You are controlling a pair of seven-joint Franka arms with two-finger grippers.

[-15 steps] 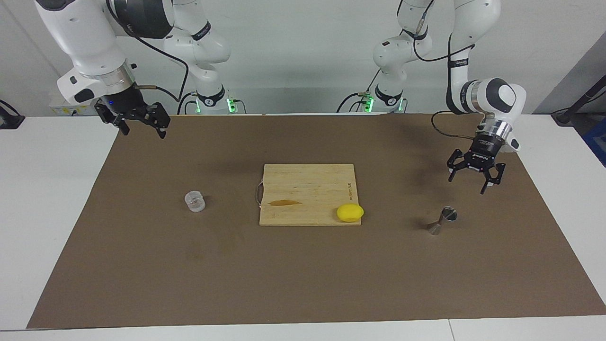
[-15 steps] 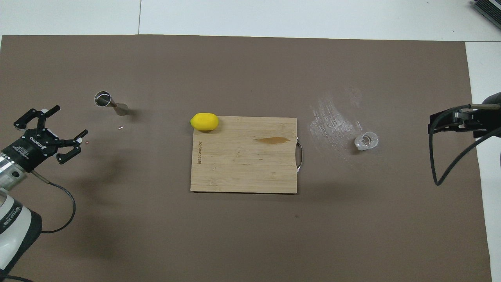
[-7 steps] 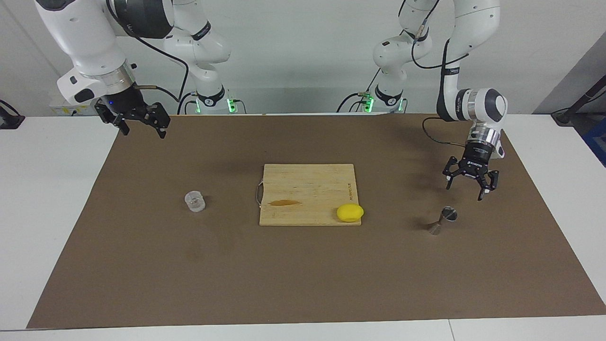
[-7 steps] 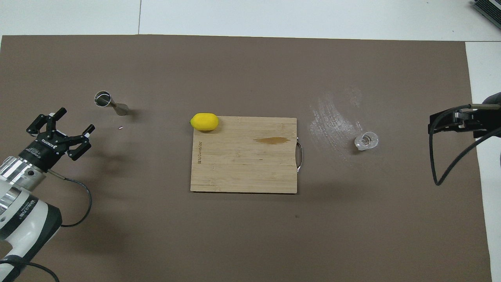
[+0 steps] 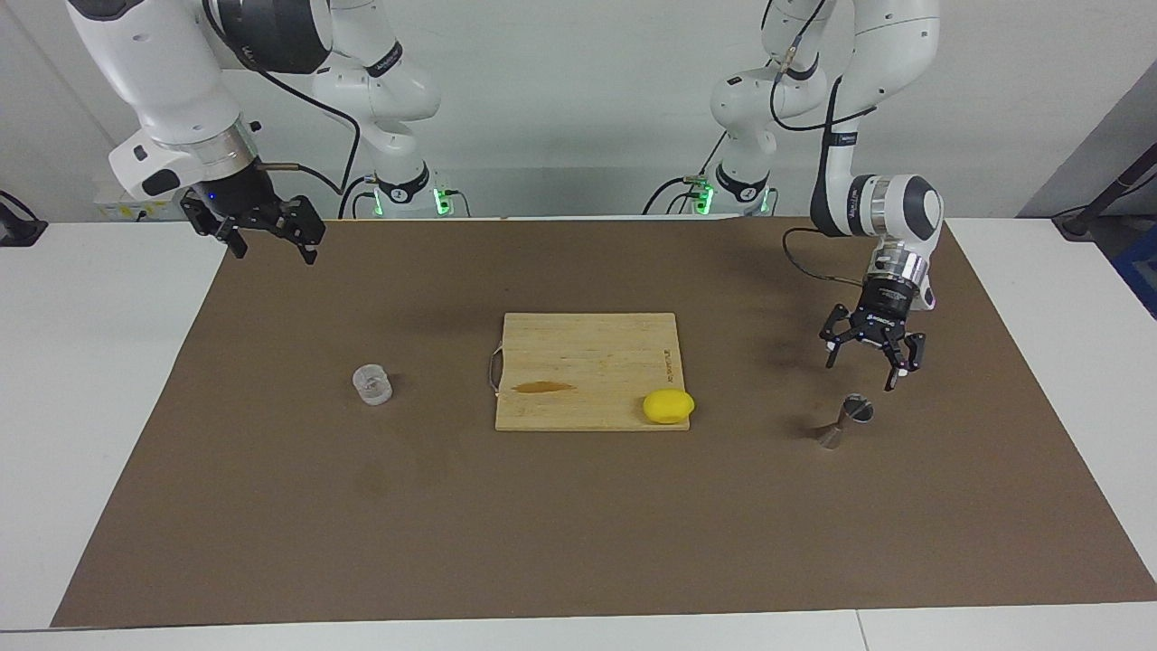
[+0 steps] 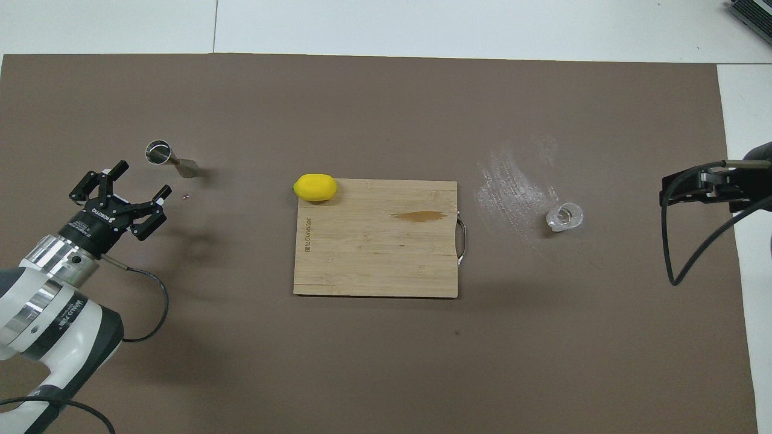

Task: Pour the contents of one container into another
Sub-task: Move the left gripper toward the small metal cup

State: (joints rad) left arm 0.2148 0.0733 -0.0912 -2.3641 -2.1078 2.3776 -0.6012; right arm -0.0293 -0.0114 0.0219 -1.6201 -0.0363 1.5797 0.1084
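Jigger: upright on mat, toward the left arm's end. Left gripper: fingers spread wide, empty, raised just short of jigger. Cup: on mat toward the right arm's end. Right gripper: open, waiting over mat edge. Advice: centre fingers on the narrow waist, close gently to avoid tipping.

A robot lab: two white arms at a paper-covered table.

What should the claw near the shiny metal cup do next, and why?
Probably bring the open left claw to the metal jigger and close. It hangs just short of it, not touching. The clear cup sits untouched while the right claw waits.
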